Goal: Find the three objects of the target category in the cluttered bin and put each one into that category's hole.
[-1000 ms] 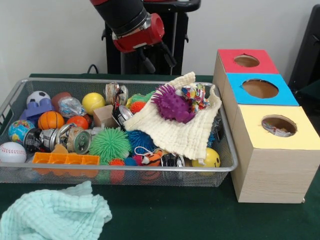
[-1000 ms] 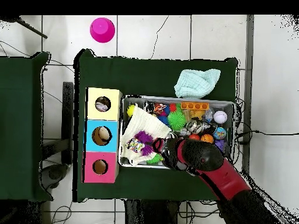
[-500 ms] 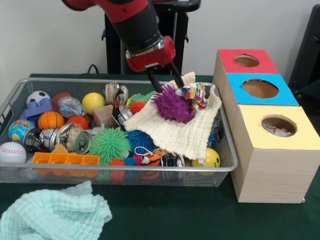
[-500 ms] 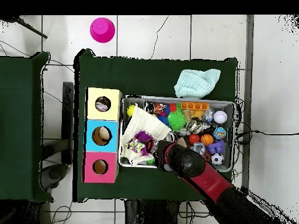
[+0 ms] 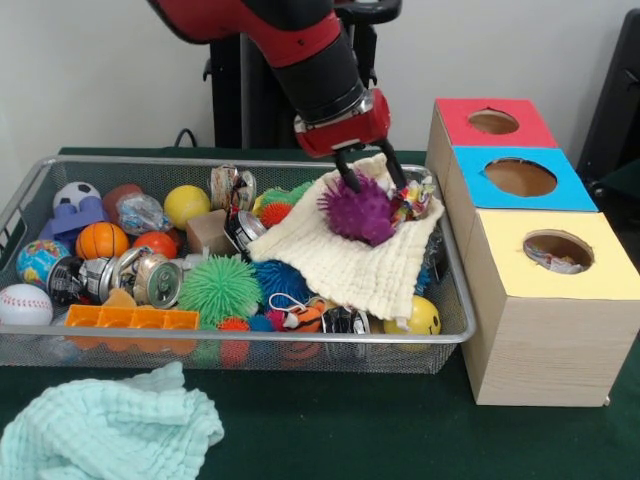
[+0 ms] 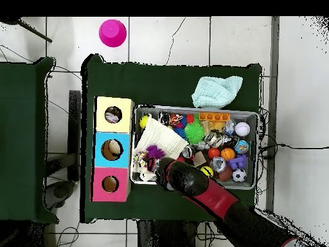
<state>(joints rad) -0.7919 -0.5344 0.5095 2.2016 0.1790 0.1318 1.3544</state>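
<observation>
The gripper [image 5: 368, 178] has moved right and down in the last second, and one of its fingers is now over the purple spiky ball [image 5: 358, 211] (on the cream cloth [image 5: 345, 255] in the bin [image 5: 240, 340]). Closure is not confirmed, but a grasp looks imminent; no hole has received this ball yet.

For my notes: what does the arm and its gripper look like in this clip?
The arm has a glossy red shell with a black segment, a thin metallic ring, then a red wrist block. The gripper has two slim black fingers. Overhead, the arm shows red with black sections.
</observation>
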